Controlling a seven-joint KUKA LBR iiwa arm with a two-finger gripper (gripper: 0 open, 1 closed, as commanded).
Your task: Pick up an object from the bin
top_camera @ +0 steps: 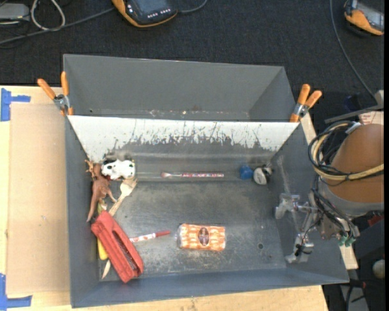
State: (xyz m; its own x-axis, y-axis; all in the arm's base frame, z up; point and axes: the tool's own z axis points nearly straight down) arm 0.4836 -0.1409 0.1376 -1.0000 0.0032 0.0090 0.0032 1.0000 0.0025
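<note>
Orange packet (201,236), perhaps sweets, lies left of gripper (298,243).

Grey metal bin (181,89); red ribbed plastic block (120,246); orange/white checked packet (202,237) w/ dark centre label; blk & wht spotted toy cow (120,169); brown toy dino (98,190).

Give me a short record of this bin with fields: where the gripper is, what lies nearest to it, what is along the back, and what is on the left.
bin: grey metal bin
gripper: gripper at the bin's right end, apart from every item
nearest: small round grey thing and blue cap toward the back; orange patterned packet at front middle
back: thin pen-like stick lying along the wall
left heap: black-and-white toy cow, brown toy dinosaur, red brush-like item
</note>
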